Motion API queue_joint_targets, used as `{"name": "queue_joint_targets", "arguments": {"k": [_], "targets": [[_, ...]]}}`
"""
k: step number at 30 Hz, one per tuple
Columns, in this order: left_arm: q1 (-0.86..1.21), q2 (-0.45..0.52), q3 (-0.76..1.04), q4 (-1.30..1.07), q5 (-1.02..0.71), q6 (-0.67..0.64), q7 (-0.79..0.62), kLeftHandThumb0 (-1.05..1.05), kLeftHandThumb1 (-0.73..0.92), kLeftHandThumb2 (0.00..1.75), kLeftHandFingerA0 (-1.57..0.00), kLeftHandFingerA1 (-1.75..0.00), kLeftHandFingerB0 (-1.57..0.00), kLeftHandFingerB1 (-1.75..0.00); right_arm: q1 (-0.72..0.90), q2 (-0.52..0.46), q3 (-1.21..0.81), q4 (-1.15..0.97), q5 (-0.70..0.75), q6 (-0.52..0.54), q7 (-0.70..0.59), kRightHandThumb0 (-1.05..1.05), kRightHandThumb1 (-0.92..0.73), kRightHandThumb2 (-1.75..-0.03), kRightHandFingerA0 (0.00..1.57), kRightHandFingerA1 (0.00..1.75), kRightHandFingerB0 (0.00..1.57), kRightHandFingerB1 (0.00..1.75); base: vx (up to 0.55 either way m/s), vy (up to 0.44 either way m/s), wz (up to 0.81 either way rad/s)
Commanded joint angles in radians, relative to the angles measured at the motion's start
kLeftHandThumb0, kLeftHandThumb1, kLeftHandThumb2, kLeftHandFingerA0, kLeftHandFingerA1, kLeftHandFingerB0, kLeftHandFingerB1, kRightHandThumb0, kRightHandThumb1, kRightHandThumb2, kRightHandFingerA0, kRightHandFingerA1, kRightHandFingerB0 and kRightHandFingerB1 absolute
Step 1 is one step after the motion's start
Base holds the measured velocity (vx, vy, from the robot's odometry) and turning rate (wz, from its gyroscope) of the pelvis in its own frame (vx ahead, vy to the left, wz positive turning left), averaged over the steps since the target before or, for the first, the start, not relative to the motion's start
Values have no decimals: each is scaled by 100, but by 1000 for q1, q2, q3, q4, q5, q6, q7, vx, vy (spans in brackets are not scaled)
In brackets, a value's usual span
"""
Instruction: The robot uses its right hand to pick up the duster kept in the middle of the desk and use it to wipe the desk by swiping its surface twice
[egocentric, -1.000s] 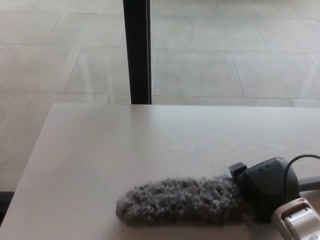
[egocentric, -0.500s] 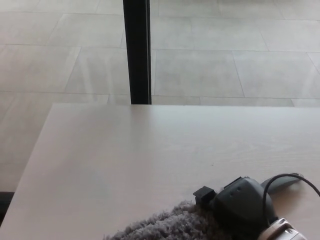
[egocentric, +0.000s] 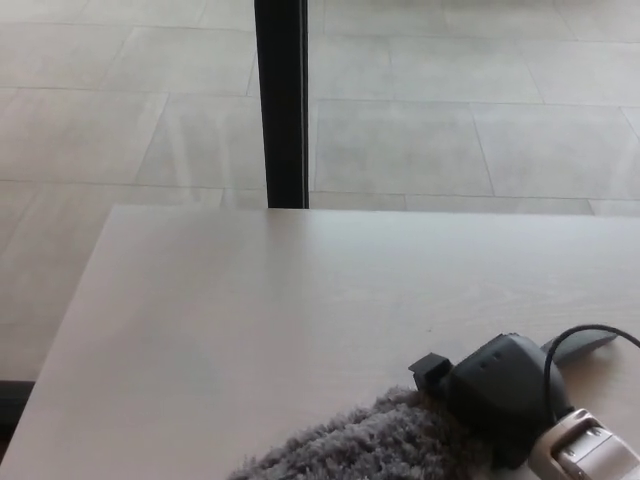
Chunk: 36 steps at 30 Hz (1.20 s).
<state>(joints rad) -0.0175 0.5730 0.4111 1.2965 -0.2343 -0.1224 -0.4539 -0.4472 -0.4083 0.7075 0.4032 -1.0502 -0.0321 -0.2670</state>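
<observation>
A grey fluffy duster (egocentric: 365, 445) lies along the near edge of the pale desk (egocentric: 250, 300), its lower part cut off by the picture's bottom. My right hand (egocentric: 500, 395) is shut on the duster's right end, with the duster's handle tip (egocentric: 585, 345) sticking out to the right behind it. A black cable loops over the wrist. The left hand does not show.
A black vertical post (egocentric: 285, 100) stands beyond the desk's far edge. Past it lies a light tiled floor (egocentric: 450, 120). The desk's left edge runs diagonally down to the bottom left corner.
The hand drew the duster toward the near edge and leftward, then shifted slightly back right and away. The picture has also shifted a little to the right.
</observation>
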Motion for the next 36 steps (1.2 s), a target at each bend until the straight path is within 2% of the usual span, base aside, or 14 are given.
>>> {"name": "queue_joint_targets", "arguments": {"k": [1,5,11,12,14,18,23,24,25,27,29,31,35,36], "targets": [[21,-6,-2,-10,9,-23,5,-55,87,67,-34,-61,-47,-46,-59,35,-41,114,28,23,39,-32,-55,-123,104,175,73,170,0,0,0],[28,-11,-5,-7,13,-19,19,-57,87,66,-37,-58,-48,-43,-148,62,-62,283,5,91,4,-35,-71,-93,97,175,77,128,0,0,0],[36,-16,6,-13,1,-16,17,-55,89,67,-36,-59,-48,-44,-231,73,-48,435,-24,212,90,-37,-81,-80,94,175,75,142,0,0,0],[33,-16,13,-9,-6,-5,13,-56,87,66,-34,-59,-48,-46,-241,66,-52,469,-20,241,108,-38,-81,-71,88,175,76,125,0,0,0],[39,-15,10,-15,-3,-15,9,-56,89,66,-36,-60,-48,-46,-251,64,-36,509,-36,281,129,-41,-84,-66,88,175,71,139,0,0,0],[38,-15,20,-10,-10,0,19,-54,90,66,-39,-60,-50,-46,-257,62,-46,591,-4,305,143,-41,-85,-65,86,175,72,133,0,0,0],[57,-18,23,-16,-10,-21,9,-54,89,68,-39,-58,-49,-44,-273,26,-105,699,63,330,188,-42,-81,-65,84,158,72,96,0,0,0],[60,-18,23,-18,-9,-24,11,-54,89,68,-39,-58,-49,-44,-280,28,-116,716,71,339,195,-42,-81,-65,84,158,72,96,0,0,0],[62,-16,29,-21,-15,-18,2,-53,91,67,-40,-58,-49,-45,-282,24,-134,730,87,336,187,-42,-82,-64,83,164,67,119,0,0,0],[59,-14,31,-14,-13,-2,6,-52,90,67,-42,-57,-47,-43,-292,13,-156,757,104,345,211,-44,-77,-70,83,163,69,91,0,0,0],[61,-14,40,-12,-19,1,-2,-52,90,67,-40,-59,-46,-44,-298,7,-173,768,119,355,225,-44,-80,-63,85,164,68,112,0,0,0],[67,-12,38,-14,-10,-7,5,-51,90,65,-39,-57,-47,-42,-297,-12,-174,778,120,351,237,-50,-82,-70,83,153,68,85,0,0,0],[75,-12,52,-19,-21,-3,-3,-53,90,66,-41,-63,-47,-45,-312,-31,-175,826,128,399,292,-48,-76,-69,80,162,66,91,0,0,0],[80,-14,65,-18,-33,-3,-12,-51,90,66,-39,-63,-47,-46,-313,-36,-175,838,133,398,297,-47,-76,-66,82,137,67,81,0,0,0]]}}
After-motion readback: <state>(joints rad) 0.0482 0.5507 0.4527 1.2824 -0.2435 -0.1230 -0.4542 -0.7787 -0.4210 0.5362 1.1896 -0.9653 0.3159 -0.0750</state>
